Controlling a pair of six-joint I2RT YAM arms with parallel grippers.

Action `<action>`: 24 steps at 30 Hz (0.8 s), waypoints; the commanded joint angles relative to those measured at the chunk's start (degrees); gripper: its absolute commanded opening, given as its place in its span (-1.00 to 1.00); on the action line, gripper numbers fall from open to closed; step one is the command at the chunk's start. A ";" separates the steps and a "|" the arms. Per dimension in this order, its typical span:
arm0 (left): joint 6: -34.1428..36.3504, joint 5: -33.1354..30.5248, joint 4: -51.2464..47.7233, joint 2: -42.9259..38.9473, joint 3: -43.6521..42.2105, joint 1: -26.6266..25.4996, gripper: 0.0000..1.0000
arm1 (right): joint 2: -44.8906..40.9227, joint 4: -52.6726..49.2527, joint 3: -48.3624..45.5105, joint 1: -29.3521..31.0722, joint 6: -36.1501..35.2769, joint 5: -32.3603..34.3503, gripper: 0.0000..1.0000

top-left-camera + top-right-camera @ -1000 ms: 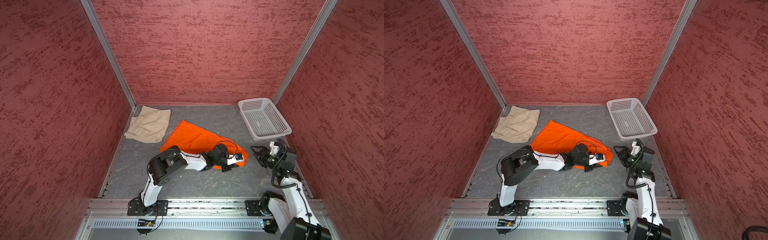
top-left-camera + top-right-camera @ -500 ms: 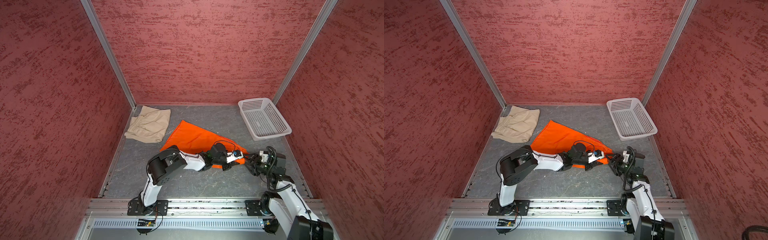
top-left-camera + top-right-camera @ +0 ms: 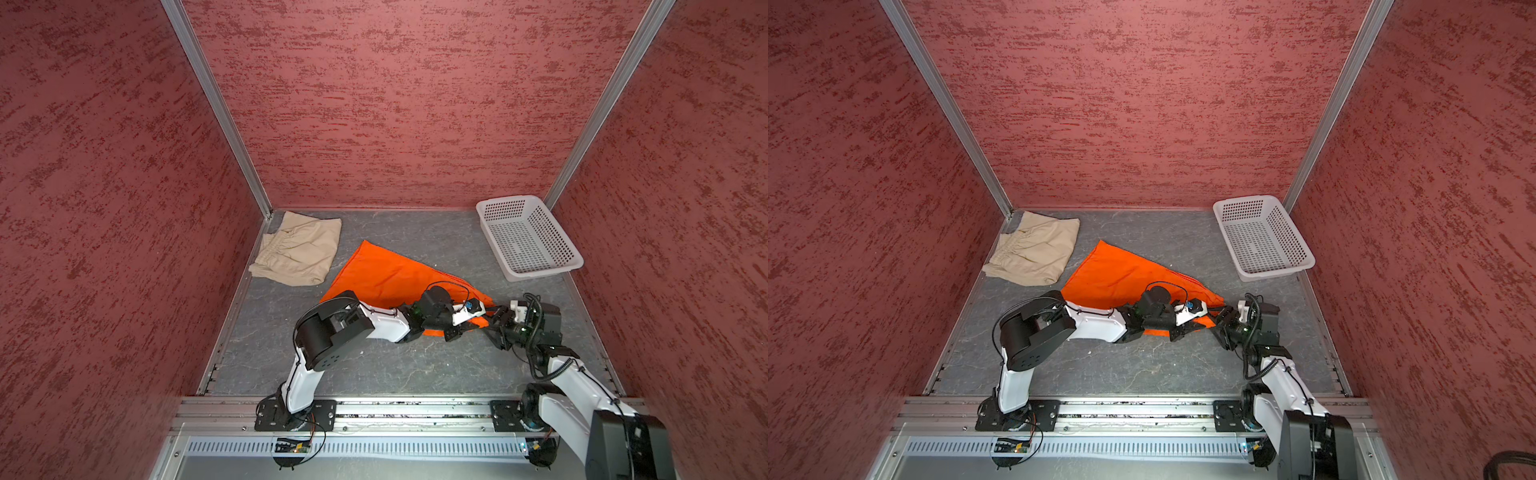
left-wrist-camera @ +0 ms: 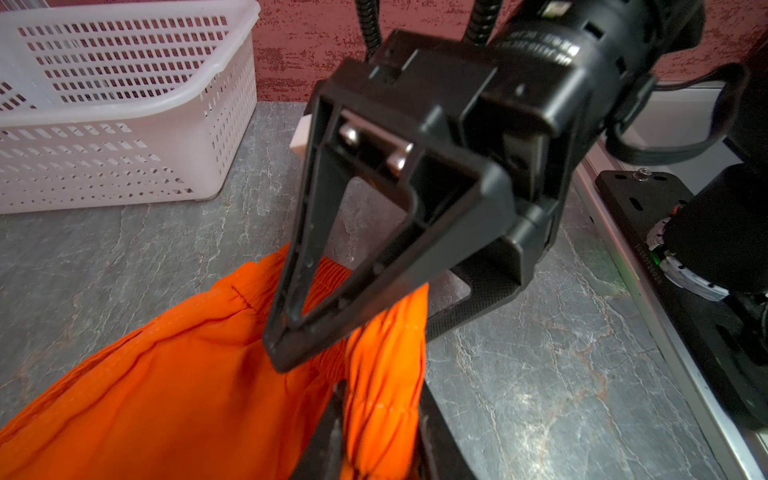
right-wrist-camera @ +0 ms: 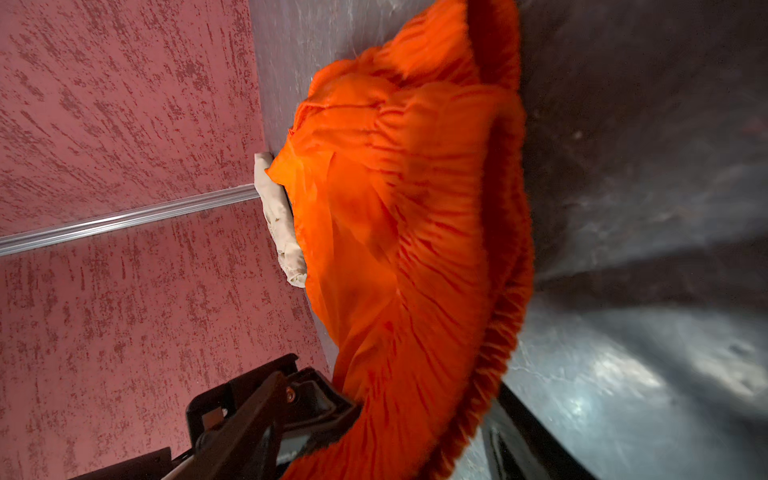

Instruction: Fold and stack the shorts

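The orange shorts [image 3: 386, 274] [image 3: 1121, 274] lie spread in the middle of the grey floor, their gathered waistband lifted at the near right end. My left gripper [image 3: 467, 326] [image 3: 1200, 324] [image 4: 380, 415] is shut on that bunched waistband. My right gripper [image 3: 494, 320] [image 3: 1219, 318] [image 4: 359, 340] [image 5: 386, 436] faces it tip to tip and is open, its jaws standing on either side of the same orange waistband [image 5: 395, 208]. The beige shorts [image 3: 297, 249] [image 3: 1034, 249] [image 5: 282, 232] lie folded in the far left corner.
A white perforated basket [image 3: 544, 274] [image 3: 1277, 270] [image 4: 232, 95] stands at the far right against the wall. Red textured walls close in three sides. The metal rail with both arm bases [image 3: 374, 409] runs along the near edge.
My right gripper has swung left and down from beside the basket to the orange waistband. My left gripper has kept its hold and barely moved.
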 commanded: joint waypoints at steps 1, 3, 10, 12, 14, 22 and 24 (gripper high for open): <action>1.91 2.27 1.84 -0.27 -0.15 -1.21 -0.35 | 3.10 4.93 -0.30 0.51 0.22 2.74 0.46; 2.17 2.06 1.55 -1.09 -0.96 -1.38 -0.21 | 5.68 5.74 -0.04 0.55 -1.23 3.04 0.44; 1.31 -1.41 0.04 -6.65 -5.16 -0.20 0.05 | 6.58 2.21 0.66 0.60 -5.98 7.00 -0.13; -0.43 -3.32 -2.20 -9.34 -6.21 0.57 0.05 | 5.56 -1.39 1.22 0.74 -8.88 8.52 -0.41; -3.37 -6.31 -5.52 -11.98 -7.49 1.39 0.05 | 3.90 -4.47 1.74 0.98 -10.99 9.85 -0.62; -20.39 -15.89 -18.96 -24.19 -12.63 8.94 0.11 | -1.49 -21.64 10.44 3.02 -23.93 17.12 -0.82; -24.21 -17.49 -22.01 -27.21 -14.22 11.41 0.11 | -1.33 -25.99 14.10 4.15 -27.15 19.46 -0.83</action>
